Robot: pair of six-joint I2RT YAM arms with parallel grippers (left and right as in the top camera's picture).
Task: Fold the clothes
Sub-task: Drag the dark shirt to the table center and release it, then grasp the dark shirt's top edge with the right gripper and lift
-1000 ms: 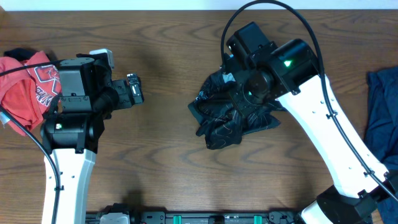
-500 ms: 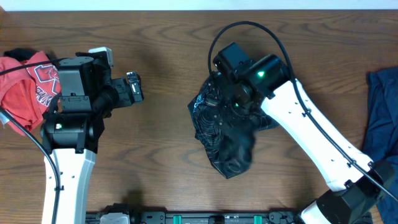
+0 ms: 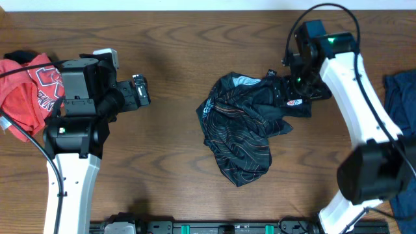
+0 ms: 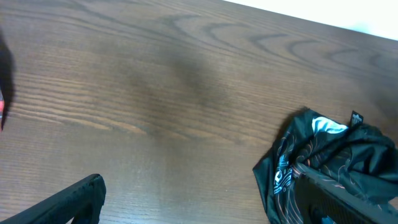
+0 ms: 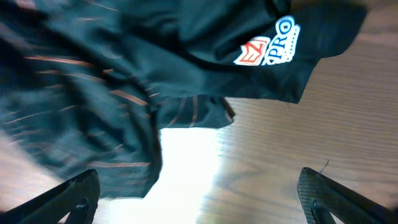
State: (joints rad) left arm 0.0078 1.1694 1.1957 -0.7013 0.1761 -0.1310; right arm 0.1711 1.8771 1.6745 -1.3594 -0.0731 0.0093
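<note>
Closest to the arms' bases, the brown wood-grain counter (image 3: 169, 169) lies bare, and the white left arm rises across it at the left. A little farther in lies the crumpled black short-sleeved jersey with thin orange contour lines (image 3: 242, 136). It sits right of the counter's middle, bunched and wrinkled. Its lowest lobe points toward the bases, and its bulk spreads back and to the right.

Level with the jersey's upper half and well apart from it, the left hand (image 3: 142, 91) hangs over bare wood. Its wrist camera shows the fingers spread with nothing between them, so it is released and empty. The jersey's left edge, with pale blue lettering, shows at the right of that view.

At the counter's left edge, partly under the left arm, lies a red garment with a white print (image 3: 26, 91), bunched up. At the right edge lies a dark blue cloth (image 3: 398, 123), partly cut off by the frame.

Farther back, the jersey's pale inner collar (image 3: 246, 80) faces up. To its right a sleeve stretches out flat, bearing a white, red and blue logo (image 3: 294, 102). The right hand (image 5: 199, 177) hovers over this sleeve end. Its two fingers are set wide apart and grasp nothing. Its wrist camera shows the sleeve edge and bright counter just beyond them.
</note>
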